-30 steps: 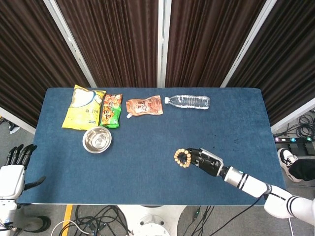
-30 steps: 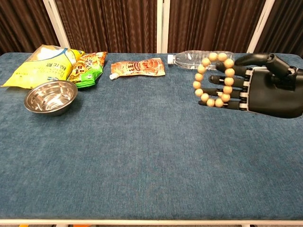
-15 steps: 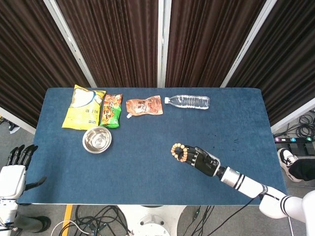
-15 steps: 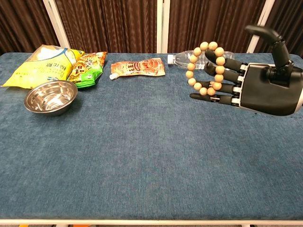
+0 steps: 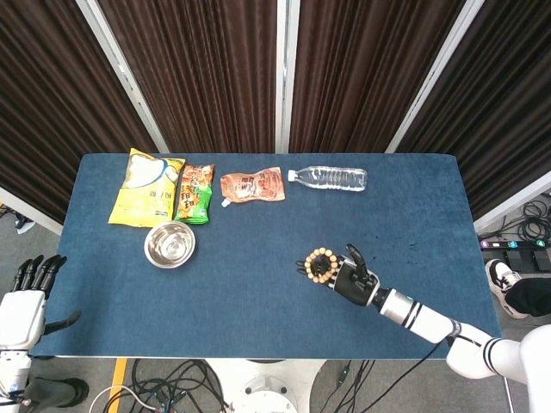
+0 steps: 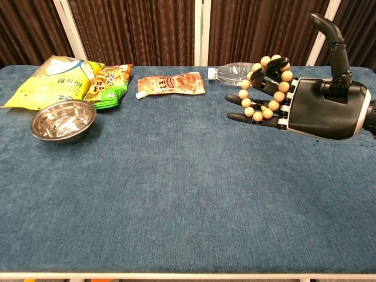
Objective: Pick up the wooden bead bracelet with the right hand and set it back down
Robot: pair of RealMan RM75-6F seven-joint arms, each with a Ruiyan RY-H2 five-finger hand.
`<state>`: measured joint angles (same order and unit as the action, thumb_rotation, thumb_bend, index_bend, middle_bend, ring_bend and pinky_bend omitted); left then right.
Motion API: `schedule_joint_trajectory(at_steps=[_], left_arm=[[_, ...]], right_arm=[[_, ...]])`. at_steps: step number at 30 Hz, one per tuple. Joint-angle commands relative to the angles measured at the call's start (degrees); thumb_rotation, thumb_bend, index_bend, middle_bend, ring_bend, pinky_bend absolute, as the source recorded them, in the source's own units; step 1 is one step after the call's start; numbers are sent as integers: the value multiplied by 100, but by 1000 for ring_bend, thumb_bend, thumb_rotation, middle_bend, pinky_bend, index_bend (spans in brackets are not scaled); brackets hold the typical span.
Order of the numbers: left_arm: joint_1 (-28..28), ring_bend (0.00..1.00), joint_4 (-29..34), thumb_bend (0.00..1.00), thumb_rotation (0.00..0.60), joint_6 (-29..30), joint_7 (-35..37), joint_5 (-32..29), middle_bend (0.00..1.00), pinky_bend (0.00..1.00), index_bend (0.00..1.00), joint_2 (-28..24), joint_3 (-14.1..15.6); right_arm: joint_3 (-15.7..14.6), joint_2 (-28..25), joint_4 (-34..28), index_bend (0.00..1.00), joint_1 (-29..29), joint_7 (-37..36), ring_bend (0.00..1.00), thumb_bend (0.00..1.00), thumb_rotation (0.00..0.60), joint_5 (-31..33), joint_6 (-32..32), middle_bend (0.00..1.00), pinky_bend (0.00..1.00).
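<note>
— Wooden bracelet (image 6: 265,88): where is it?
— Looped over the right hand's (image 6: 311,100) fingers (image 6: 249,115), up off the blue bench (image 6: 176,194), thumb raised clear.
— Pinched?
— No, it hangs on the fingers, two of which curl up through the loop.
— The left hand (image 5: 26,301)?
— Beside the bench's left edge, fingers apart, holding nothing.

Lighting is even, bright and overhead in both views. A soft shadow lies on the table (image 6: 176,194) directly under the fingers (image 6: 252,115) of the right hand (image 6: 317,106). The steel bowl (image 6: 63,120) shows mild glare. Focus is sharp; no motion blur is evident.
</note>
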<state>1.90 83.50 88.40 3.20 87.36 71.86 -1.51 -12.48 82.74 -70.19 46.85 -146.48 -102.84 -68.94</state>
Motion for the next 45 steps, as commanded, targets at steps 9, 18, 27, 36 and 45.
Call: schedule_joint_trajectory(at_steps=[9, 18, 27, 36, 45], left_arm=[[0, 1, -27, 0, 600, -35, 25, -29, 90, 2, 110, 19, 7], [-43, 1, -27, 0, 600, 15, 51, -51, 90, 1, 110, 9, 9], [-35, 1, -37, 0, 600, 20, 51, -46, 90, 1, 110, 14, -5], [-24, 1, -50, 0, 600, 4, 61, -58, 90, 1, 110, 24, -18], [-35, 1, -67, 0, 600, 16, 71, -58, 90, 1, 110, 38, -14]], right_arm=[[486, -225, -922, 534, -199, 4078, 98, 379, 230, 1069, 774, 516, 0], [683, -138, -1006, 523, -382, 4653, 113, 457, 210, 1203, 789, 523, 0], [752, -103, -935, 523, -496, 4720, 119, 609, 182, 1120, 759, 527, 0], [820, -126, -941, 519, -563, 4834, 123, 671, 178, 1065, 741, 528, 0], [859, -133, -887, 518, -680, 5018, 125, 860, 179, 1056, 667, 530, 0]])
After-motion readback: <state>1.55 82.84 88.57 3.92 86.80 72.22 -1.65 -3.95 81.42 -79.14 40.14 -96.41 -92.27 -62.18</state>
